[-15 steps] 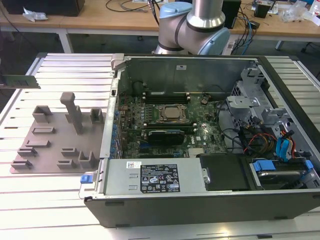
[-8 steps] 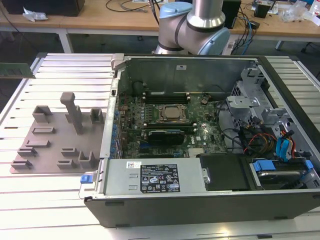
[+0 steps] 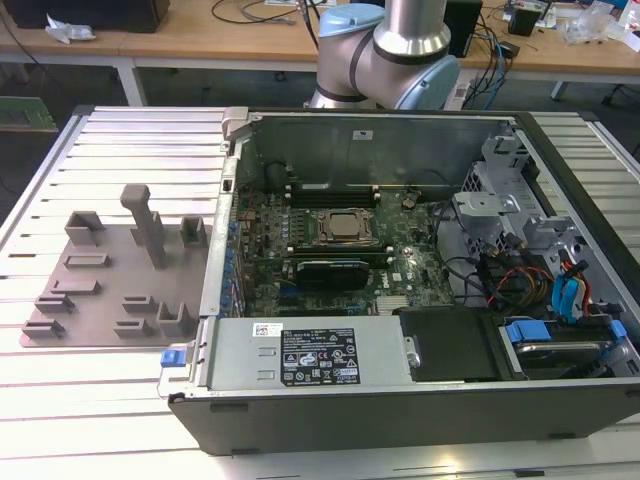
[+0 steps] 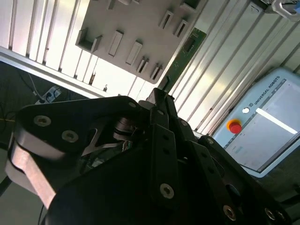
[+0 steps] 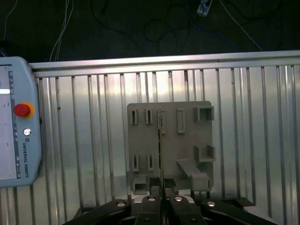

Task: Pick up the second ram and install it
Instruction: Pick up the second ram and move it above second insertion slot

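Exterior view: holder tray (image 3: 110, 290) lies on the table (image 3: 100, 400) at the exterior view's left, just beside the open computer case (image 3: 400, 420) at its right. Motherboard (image 3: 330, 250) lies inside the case, power supply (image 3: 310, 355) nearer the camera, robot arm (image 3: 400, 50) behind. First wrist view: end effector (image 5: 161, 201) over the tray, pendant (image 5: 16, 122) at the table's edge, apart from the tray
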Tool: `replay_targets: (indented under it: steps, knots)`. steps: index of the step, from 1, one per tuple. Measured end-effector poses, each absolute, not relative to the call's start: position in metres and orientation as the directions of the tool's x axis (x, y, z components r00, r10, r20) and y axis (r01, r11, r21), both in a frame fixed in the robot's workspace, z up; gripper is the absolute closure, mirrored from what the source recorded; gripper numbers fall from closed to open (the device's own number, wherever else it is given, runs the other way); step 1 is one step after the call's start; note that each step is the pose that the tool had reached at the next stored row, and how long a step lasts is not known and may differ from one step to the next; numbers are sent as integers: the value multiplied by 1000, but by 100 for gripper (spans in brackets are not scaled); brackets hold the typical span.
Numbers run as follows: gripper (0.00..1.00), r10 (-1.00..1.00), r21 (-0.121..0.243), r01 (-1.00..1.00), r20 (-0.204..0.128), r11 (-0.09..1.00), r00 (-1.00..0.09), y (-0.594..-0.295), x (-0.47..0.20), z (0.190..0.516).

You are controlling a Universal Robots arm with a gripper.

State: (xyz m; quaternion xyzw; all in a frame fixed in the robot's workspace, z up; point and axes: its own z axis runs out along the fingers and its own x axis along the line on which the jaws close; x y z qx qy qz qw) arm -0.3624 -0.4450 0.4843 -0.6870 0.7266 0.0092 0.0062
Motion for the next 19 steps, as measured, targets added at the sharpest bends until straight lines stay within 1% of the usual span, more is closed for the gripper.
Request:
replay_targets:
  steps: [12, 16, 19]
  knots:
    - [87, -998, 5, -998, -22, 56, -56, -445, -362, 507]
    - [87, -998, 5, -998, -21, 56, -56, -445, -362, 519]
    - [87, -998, 5, -998, -22, 56, -56, -445, -362, 520]
